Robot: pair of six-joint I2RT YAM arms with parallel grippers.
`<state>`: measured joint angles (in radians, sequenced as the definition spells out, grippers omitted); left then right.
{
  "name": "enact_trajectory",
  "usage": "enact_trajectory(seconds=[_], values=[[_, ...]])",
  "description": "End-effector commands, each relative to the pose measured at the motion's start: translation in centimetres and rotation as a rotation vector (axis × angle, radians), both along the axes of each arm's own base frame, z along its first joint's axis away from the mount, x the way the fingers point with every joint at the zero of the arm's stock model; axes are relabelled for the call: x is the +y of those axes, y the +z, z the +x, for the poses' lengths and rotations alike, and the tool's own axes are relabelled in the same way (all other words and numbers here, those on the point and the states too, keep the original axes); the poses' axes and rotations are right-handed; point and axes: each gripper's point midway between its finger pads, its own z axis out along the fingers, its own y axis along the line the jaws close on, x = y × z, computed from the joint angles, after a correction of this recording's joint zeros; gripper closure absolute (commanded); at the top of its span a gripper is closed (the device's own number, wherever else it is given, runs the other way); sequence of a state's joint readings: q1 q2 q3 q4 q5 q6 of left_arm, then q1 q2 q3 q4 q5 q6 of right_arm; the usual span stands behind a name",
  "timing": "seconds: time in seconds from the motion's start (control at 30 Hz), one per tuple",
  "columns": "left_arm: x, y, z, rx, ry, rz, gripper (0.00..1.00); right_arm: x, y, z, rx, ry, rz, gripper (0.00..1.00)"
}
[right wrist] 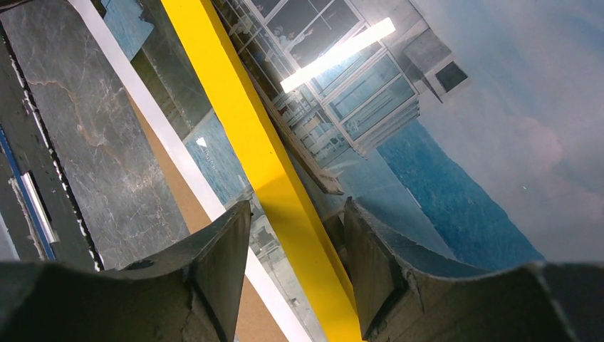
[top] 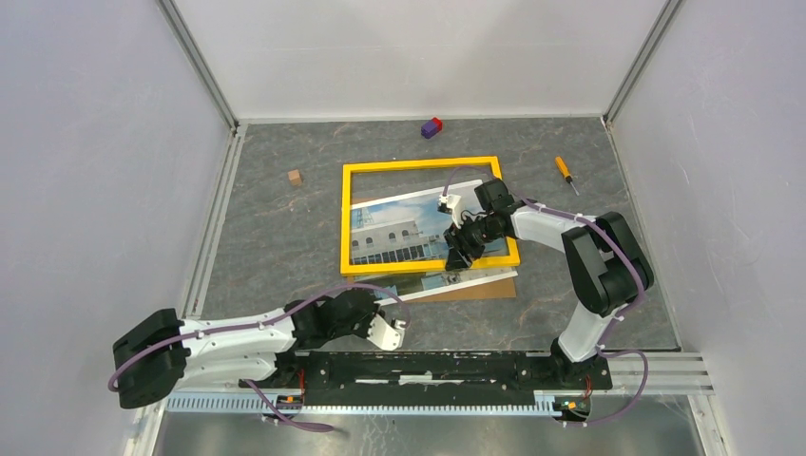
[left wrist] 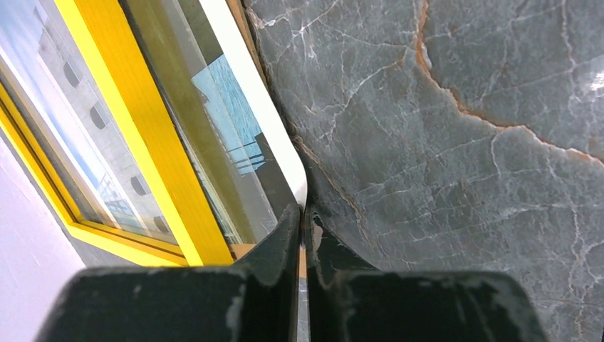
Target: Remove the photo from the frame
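The photo (top: 394, 233) pokes partway from under the near rail of the yellow frame (top: 418, 164) on the table (top: 285, 247); pulling it clear remains. The right gripper (right wrist: 299, 210) straddles that rail, jaws spread; the left gripper (left wrist: 302, 217) has its jaws pressed together on the photo's edge.

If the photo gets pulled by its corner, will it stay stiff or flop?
Probably floppy: the photo looks like a thin sheet lying flat. It may drag or crease, since the frame rests across it.

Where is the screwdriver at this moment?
In the top view, the screwdriver lies at the far right of the table, just right of the far corner of the frame.
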<state>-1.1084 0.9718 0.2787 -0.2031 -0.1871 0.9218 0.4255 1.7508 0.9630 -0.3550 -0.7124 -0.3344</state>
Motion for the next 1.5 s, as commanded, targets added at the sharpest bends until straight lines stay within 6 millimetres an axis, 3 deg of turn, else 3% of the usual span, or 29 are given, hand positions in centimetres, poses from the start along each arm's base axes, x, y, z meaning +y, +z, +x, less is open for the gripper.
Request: enact_trajectory(seconds=[0.0, 0.1, 0.47, 0.73, 0.87, 0.97, 1.07, 1.17, 1.33, 1.47], values=[[-2.8, 3.2, 1.6, -0.052, 0.059, -0.141, 0.87, -0.2, -1.2, 0.0, 0.012, 0.001, -0.042, 0.43], [-3.1, 3.9, 2.0, -0.064, 0.073, -0.161, 0.78, -0.1, -1.1, 0.0, 0.009, 0.005, -0.040, 0.43], [-3.7, 3.9, 2.2, -0.033, 0.103, -0.151, 0.77, 0.0, -0.9, 0.0, 0.008, 0.008, -0.031, 0.44], [-3.2, 3.6, 1.6, 0.020, 0.120, -0.091, 0.98, 0.3, -0.4, 0.0, 0.006, 0.010, -0.015, 0.44], [-2.9, 4.1, -1.1, 0.155, 0.034, -0.048, 0.98, 0.5, 0.7, 0.4, -0.015, 0.016, 0.003, 0.43], [-3.3, 6.0, -3.2, 0.224, -0.055, -0.105, 0.98, 0.7, 2.4, 0.7, -0.037, 0.033, 0.042, 0.36], [-3.3, 8.0, -4.6, 0.264, -0.094, -0.148, 0.98, 0.4, 4.2, 1.4, -0.093, 0.027, 0.065, 0.28], [-2.7, 8.7, -5.1, 0.288, -0.078, -0.151, 0.98, 0.2, 5.1, 2.1, -0.130, 0.017, 0.068, 0.27], [-1.6, 6.5, -3.0, 0.209, 0.032, -0.102, 0.98, 0.1, 3.2, 1.4, -0.067, 0.020, 0.051, 0.29], [-1.8, 5.4, -1.2, 0.161, 0.132, -0.098, 0.97, 0.0, 1.8, 0.7, -0.015, 0.024, 0.043, 0.31]])
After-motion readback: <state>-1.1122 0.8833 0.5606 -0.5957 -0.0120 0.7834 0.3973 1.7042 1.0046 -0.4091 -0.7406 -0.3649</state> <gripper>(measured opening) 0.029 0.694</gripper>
